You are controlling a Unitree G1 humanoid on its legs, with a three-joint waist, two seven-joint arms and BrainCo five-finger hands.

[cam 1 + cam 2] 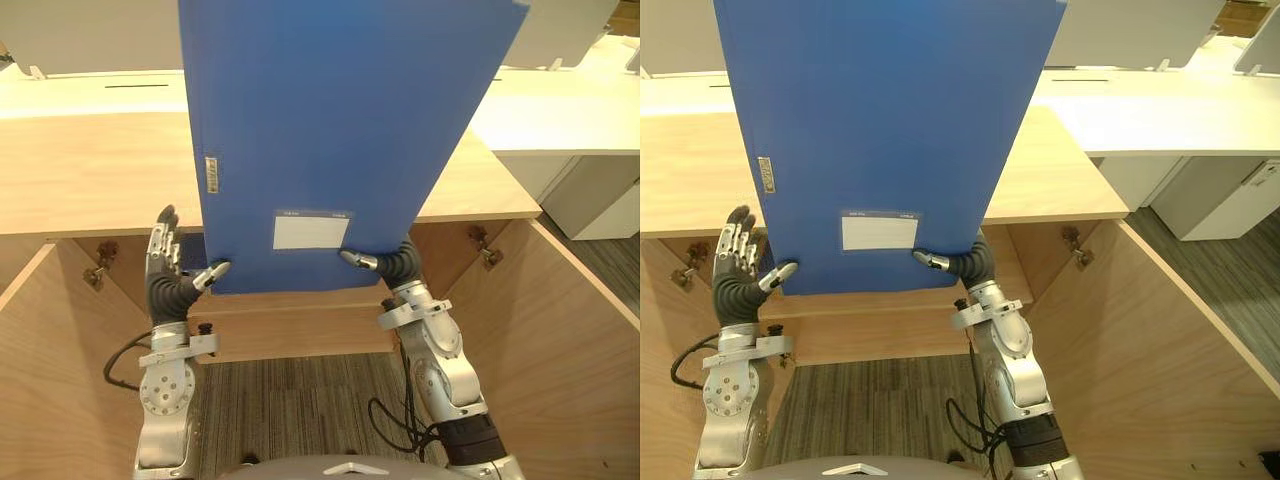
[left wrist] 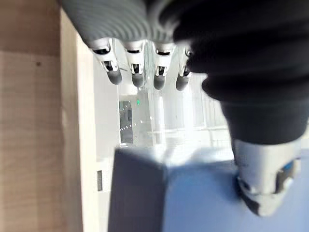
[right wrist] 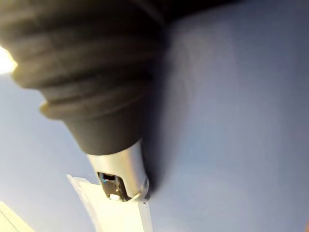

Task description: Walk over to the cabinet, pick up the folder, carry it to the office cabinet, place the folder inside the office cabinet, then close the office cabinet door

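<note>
Left eye view shows one blue folder held upright in the air between two hands, above a wooden cabinet's top surface. The left hand sits at the folder's lower left corner, its fingers straight and released, its thumb pressed on the blue face. The right hand has its thumb on the lower edge just beside a label; it is grasping the folder. The folder bears two labels: one blank white label low on the face and one narrow sticker near its left edge, its print too small to read. Two cabinet doors stand open, with two hinges showing.
</note>
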